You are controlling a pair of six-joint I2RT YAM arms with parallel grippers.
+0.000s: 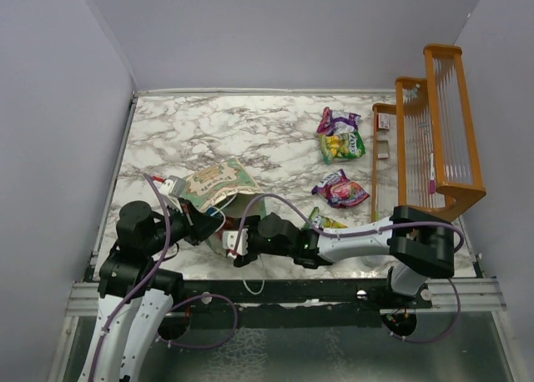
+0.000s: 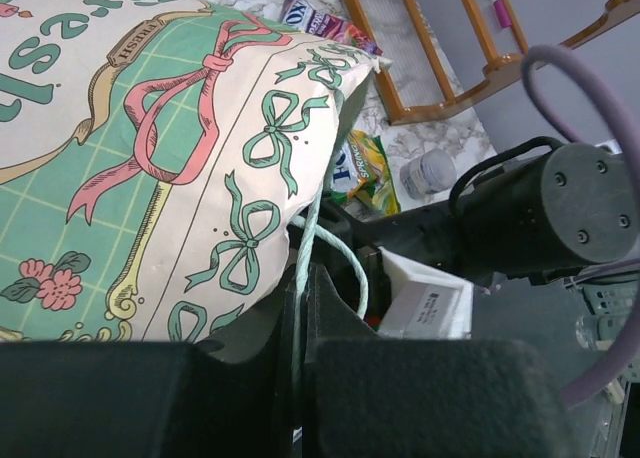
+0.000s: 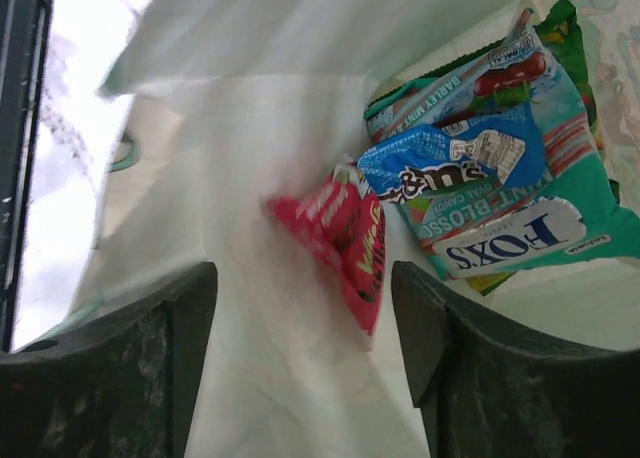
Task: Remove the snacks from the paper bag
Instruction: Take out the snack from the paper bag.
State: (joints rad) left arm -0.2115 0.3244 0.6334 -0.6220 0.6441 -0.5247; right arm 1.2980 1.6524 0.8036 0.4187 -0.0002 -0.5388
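1. The left arm [image 1: 138, 232] stood bent at the elbow, forearm pointing right.
2. The left gripper [image 1: 190, 222] had its fingers pressed together on the paper bag's cord handle.
3. The right arm [image 1: 359, 240] lay low, stretched out leftward.
4. The right gripper [image 1: 237, 242] held its fingers [image 3: 185, 358] spread wide apart.

Orange rack [image 1: 438, 132], marble tbl [image 1: 217, 136], grey cap [image 2: 428, 171]

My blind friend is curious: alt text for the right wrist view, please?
Inside the white paper bag, the open right tool frames a red snack packet; a teal packet and a blue packet lie beside it.
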